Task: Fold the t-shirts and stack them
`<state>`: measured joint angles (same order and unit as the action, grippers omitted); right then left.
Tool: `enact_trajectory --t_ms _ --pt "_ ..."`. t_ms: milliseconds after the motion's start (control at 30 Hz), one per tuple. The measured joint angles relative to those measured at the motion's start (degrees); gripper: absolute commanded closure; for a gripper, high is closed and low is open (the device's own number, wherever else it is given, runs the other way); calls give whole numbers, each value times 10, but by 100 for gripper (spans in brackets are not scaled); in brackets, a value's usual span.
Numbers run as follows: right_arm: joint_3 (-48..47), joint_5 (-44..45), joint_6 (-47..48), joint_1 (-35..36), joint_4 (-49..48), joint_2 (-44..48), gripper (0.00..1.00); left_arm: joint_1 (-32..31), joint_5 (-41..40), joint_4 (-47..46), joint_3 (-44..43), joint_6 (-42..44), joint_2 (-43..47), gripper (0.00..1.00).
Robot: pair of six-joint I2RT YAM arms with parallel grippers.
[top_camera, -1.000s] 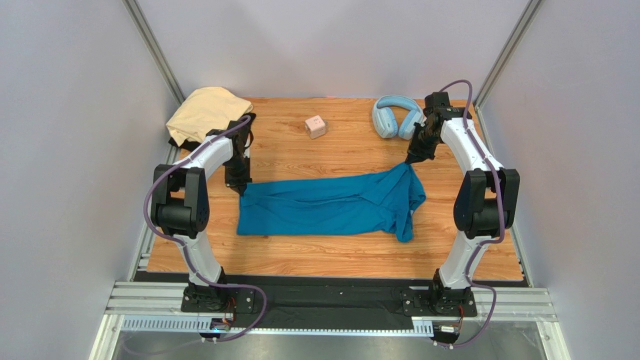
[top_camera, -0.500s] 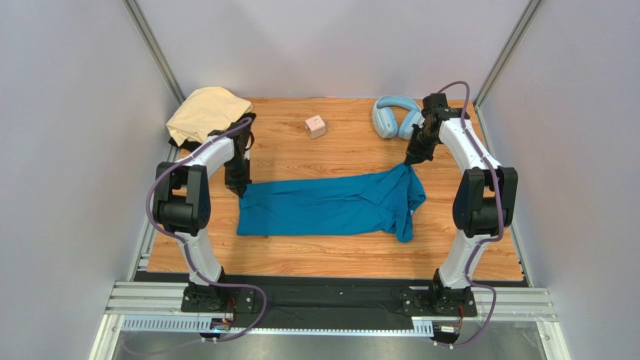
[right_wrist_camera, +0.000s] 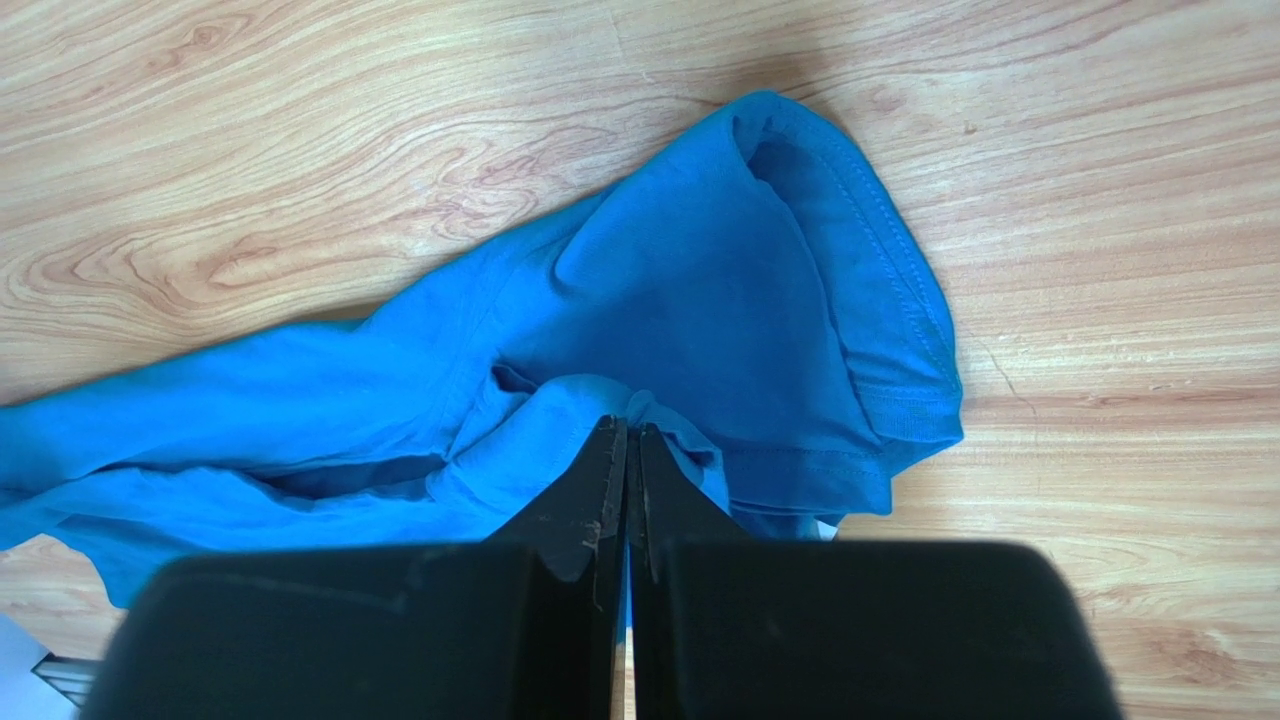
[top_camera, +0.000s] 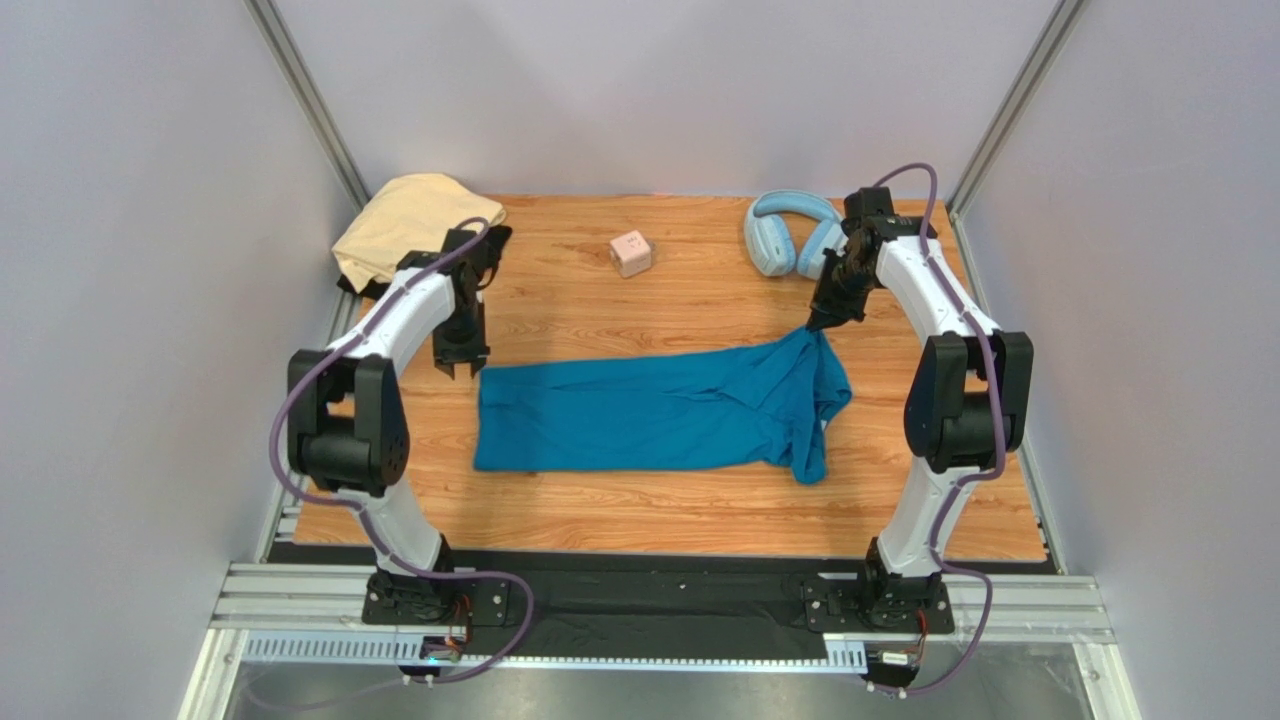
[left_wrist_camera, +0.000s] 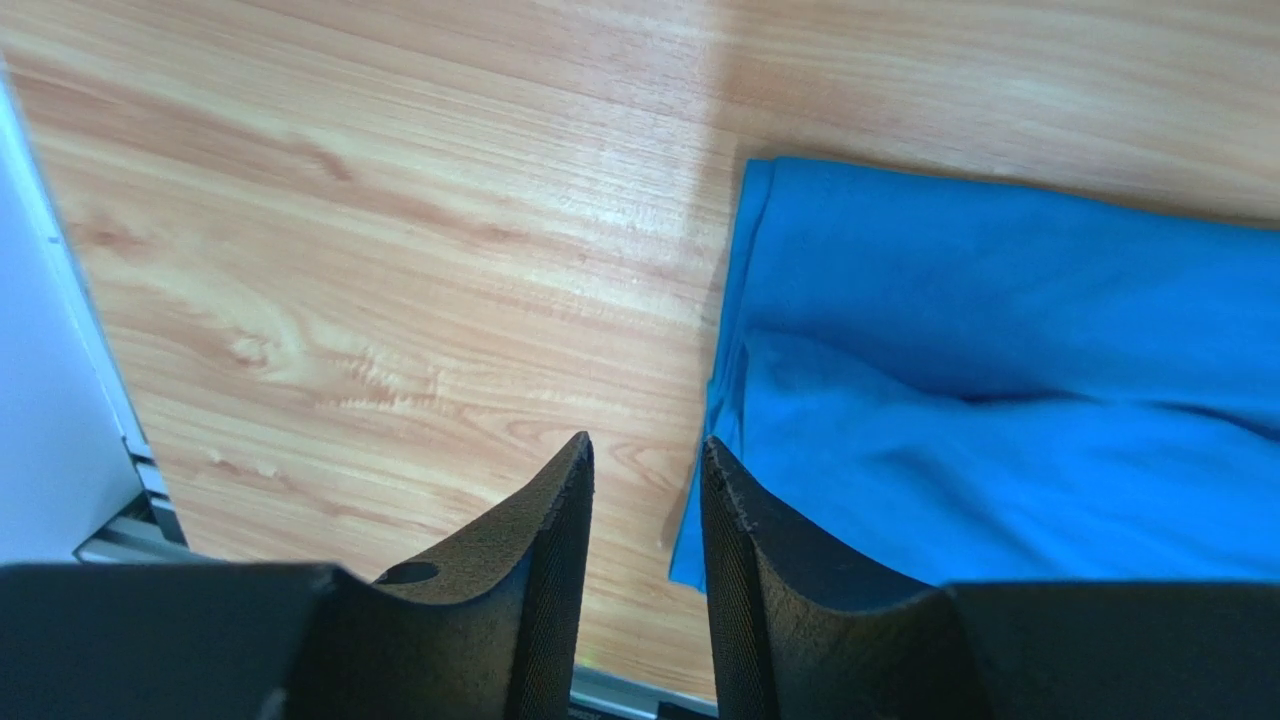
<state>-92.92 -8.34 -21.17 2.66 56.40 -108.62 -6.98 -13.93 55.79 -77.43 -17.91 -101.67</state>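
A teal-blue t-shirt [top_camera: 661, 408] lies stretched sideways across the middle of the wooden table [top_camera: 676, 510], folded lengthwise. Its right end is bunched and pulled up into a peak. My right gripper [top_camera: 821, 321] is shut on that peak; in the right wrist view the cloth [right_wrist_camera: 676, 300] gathers at the closed tips [right_wrist_camera: 625, 428]. My left gripper [top_camera: 461, 357] hangs just beyond the shirt's far left corner. It is open with nothing between its fingers [left_wrist_camera: 646, 447], and the shirt's edge [left_wrist_camera: 1022, 375] lies to their right. A pale tan t-shirt [top_camera: 406, 218] is heaped at the back left corner.
Light-blue headphones [top_camera: 789, 233] lie at the back right, close behind my right gripper. A small pink cube [top_camera: 631, 252] sits at the back middle. A metal rail [top_camera: 293, 480] runs along the table's left edge, near my left gripper.
My left gripper has opened, let go of the shirt's left corner and drawn back up and to the left. My right gripper has stayed shut on the right end.
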Motion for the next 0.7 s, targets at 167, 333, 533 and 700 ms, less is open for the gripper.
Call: enact_trajectory --t_ms 167,333,533,700 --pt "0 -1 0 2 1 0 76 -19 21 -11 1 -10 115 57" --pt "-3 7 5 3 12 -1 69 -82 50 -29 17 -15 143 57" --pt "-8 41 12 3 36 16 62 -128 112 -39 59 -10 91 57" --pt "45 49 21 3 57 117 59 -171 147 -49 59 -10 44 58"
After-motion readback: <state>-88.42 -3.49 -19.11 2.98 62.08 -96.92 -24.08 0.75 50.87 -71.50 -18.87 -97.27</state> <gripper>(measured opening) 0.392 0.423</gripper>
